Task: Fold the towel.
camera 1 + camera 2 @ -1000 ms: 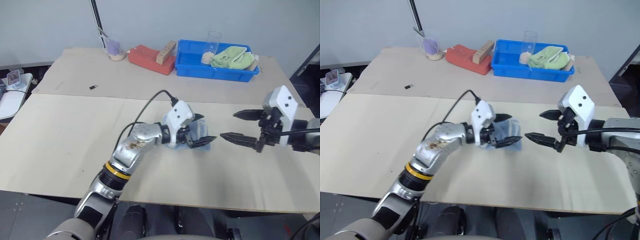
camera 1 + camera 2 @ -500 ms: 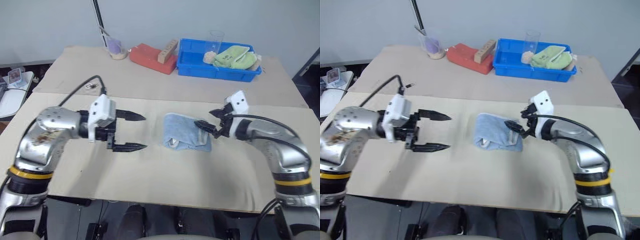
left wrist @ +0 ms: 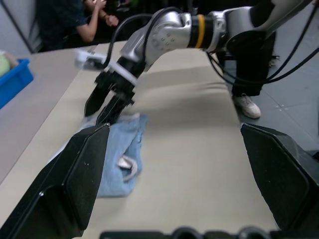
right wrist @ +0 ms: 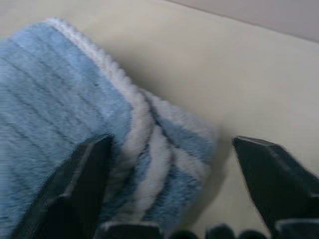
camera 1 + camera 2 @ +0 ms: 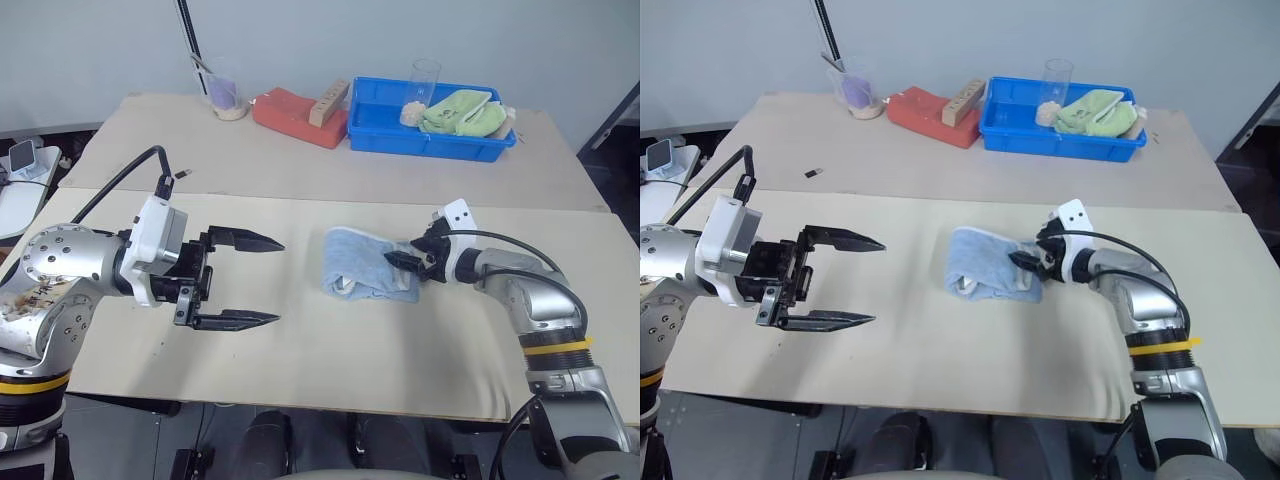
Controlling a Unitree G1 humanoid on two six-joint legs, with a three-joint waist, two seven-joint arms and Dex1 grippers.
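At left of the frame, the left gripper (image 5: 245,282) hangs with jaws spread wide, empty. At centre, the towel (image 5: 368,265) lies bunched on the table (image 5: 300,370). At its right edge, the right gripper (image 5: 403,262) straddles the hem, jaws apart, not yet clamped. Next move, likely: pinch this edge.

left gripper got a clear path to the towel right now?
Probably yes. The left gripper hangs open beside the towel, with bare table between them. The right gripper works the towel's far edge, so the near side looks free.
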